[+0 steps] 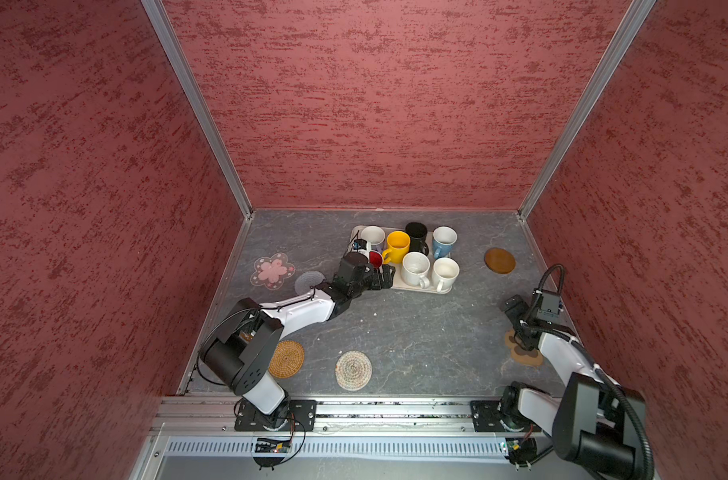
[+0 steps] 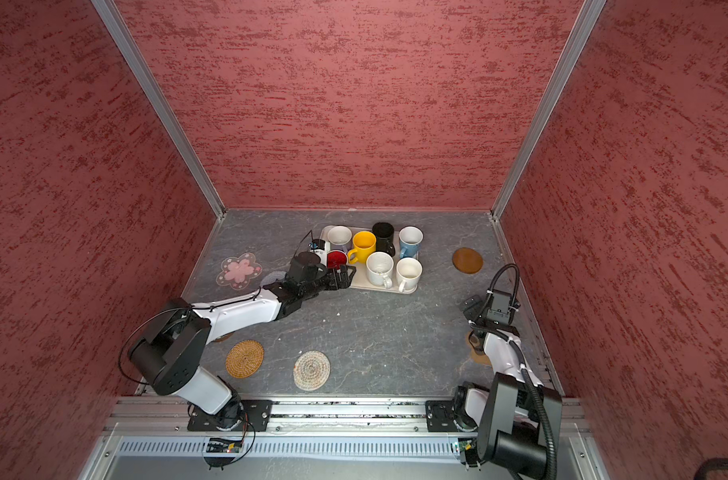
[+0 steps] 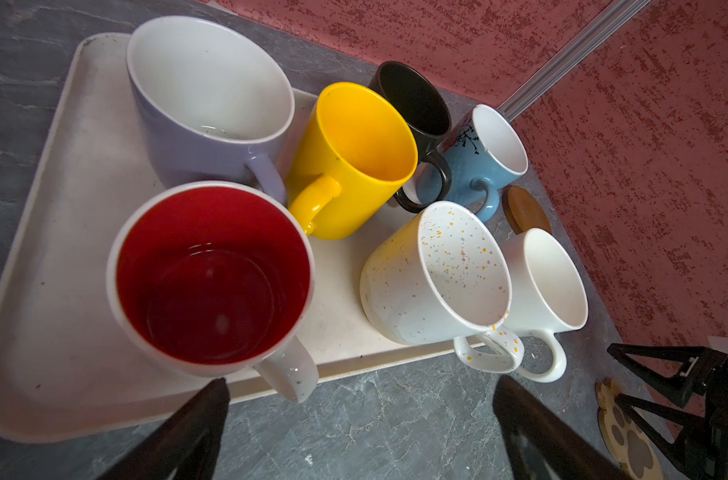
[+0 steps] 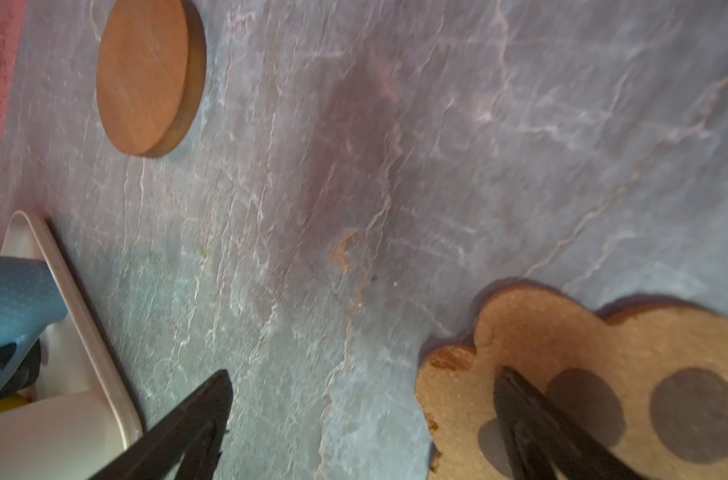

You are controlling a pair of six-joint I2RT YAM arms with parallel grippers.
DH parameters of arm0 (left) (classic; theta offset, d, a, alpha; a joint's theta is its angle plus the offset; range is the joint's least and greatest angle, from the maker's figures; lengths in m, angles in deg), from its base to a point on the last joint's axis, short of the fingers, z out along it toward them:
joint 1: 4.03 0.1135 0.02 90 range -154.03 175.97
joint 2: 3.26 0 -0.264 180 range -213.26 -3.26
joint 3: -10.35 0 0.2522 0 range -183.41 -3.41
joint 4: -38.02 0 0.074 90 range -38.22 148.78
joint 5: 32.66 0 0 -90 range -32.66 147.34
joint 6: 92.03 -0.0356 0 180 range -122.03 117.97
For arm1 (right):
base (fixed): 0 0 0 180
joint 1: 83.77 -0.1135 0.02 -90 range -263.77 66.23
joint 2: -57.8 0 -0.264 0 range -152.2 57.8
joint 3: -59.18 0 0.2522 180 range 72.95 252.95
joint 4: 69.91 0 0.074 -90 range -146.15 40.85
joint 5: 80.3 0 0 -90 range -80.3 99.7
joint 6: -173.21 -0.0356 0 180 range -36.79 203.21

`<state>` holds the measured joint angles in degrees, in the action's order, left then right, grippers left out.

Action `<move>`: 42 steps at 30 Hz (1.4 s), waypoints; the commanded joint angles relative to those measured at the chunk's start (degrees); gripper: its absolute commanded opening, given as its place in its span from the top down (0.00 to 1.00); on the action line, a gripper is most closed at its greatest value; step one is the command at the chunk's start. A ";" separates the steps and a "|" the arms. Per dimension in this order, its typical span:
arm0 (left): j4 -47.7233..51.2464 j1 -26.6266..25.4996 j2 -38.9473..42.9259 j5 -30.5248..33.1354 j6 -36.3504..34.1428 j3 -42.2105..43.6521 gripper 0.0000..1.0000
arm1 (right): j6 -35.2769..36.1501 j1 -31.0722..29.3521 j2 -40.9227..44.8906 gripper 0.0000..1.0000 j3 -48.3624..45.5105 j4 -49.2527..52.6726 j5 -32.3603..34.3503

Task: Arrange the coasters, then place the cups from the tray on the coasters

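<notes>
dim reddish light, blurred wrist view

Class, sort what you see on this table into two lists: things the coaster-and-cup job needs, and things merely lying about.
Job: tray; yellow cup, black cup, blue cup, red-lined cup, speckled cup, white cup, pale cup; flower coaster, grey coaster, orange coaster, beige coaster, paw coaster, wooden coaster.
Lying about: only white crumbs on the table.

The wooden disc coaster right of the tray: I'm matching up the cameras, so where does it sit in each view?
In a top view: wooden disc lies flat, right of the tray.
In a top view: the same spot, right of the tray.
Left wrist: partly hidden behind the light blue cup and a white cup.
Right wrist: whole, beyond the tray's corner.
Shared landmark: the light blue cup on the tray.
</notes>
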<state>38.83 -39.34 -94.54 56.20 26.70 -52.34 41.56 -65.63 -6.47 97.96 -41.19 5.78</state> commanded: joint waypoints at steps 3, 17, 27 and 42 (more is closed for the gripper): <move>-1.37 0.68 2.17 0.71 0.17 1.11 0.00 | -0.84 -0.40 -0.02 0.01 4.38 9.66 -1.89; -2.33 1.03 1.58 0.89 0.14 1.47 0.00 | 3.85 10.67 -0.61 0.01 12.40 14.66 3.07; -2.73 1.43 1.05 0.56 0.23 1.37 0.00 | 4.47 14.30 -2.88 0.06 11.50 14.13 9.33; -3.76 4.11 1.72 -1.75 1.94 2.84 0.00 | 4.16 14.49 -1.83 0.05 7.83 13.31 10.25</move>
<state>36.71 -35.65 -93.89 55.23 28.19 -50.15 45.98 -51.32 -9.27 107.03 -27.46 15.35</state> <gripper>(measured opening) 0.996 0.952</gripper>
